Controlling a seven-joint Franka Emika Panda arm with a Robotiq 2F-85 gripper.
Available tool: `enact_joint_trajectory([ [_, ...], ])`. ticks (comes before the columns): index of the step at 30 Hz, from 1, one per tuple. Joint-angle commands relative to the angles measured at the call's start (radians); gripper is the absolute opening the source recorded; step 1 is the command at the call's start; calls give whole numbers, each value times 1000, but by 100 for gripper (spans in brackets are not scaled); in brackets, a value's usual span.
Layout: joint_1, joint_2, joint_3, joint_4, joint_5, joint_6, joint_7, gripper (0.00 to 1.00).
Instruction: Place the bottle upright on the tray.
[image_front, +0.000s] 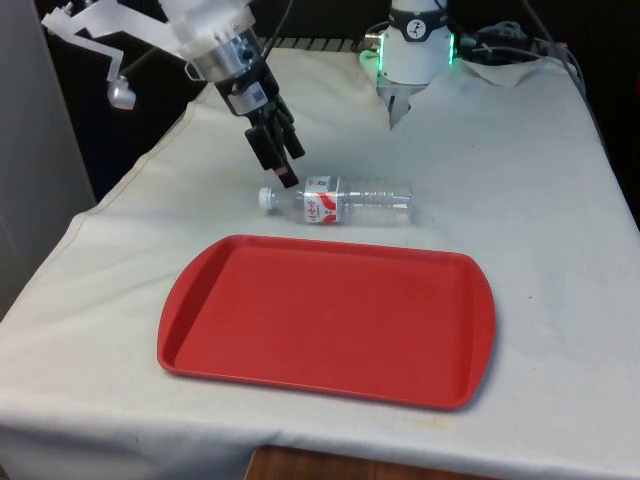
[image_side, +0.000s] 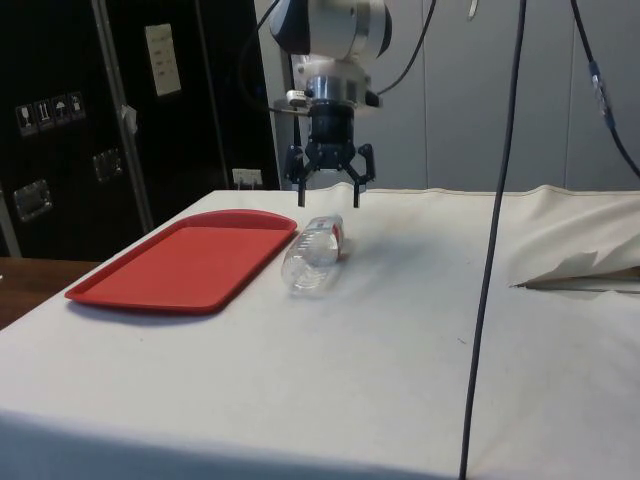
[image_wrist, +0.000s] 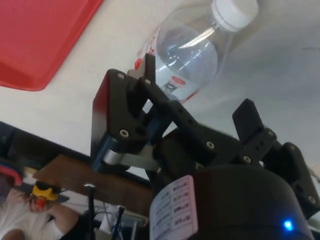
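Note:
A clear plastic bottle (image_front: 345, 202) with a white cap and a red-and-white label lies on its side on the white cloth, cap towards the front view's left. It rests just beyond the far rim of the empty red tray (image_front: 320, 320). My gripper (image_front: 284, 162) hangs open a little above the bottle's neck end, touching nothing. In the side view the gripper (image_side: 328, 198) spreads its fingers over the bottle (image_side: 315, 255), with the tray (image_side: 190, 262) beside it. In the wrist view the bottle (image_wrist: 192, 55) lies beyond the gripper (image_wrist: 197, 87), and a corner of the tray (image_wrist: 35, 35) shows.
A white device with green lights (image_front: 415, 50) stands at the far end of the table, with bunched cloth and cables (image_front: 515, 55) to its right. A black cable (image_side: 495, 250) hangs down in the side view. Bare cloth surrounds the tray.

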Motion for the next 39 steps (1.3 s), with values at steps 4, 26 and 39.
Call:
enact_joint_trajectory([
  [4, -14, 20, -3, 24, 35, -45, -27, 100],
  [26, -31, 135, -67, 127, 163, -230, -104, 100],
  [39, -41, 215, -109, 196, 240, -344, -136, 100],
])
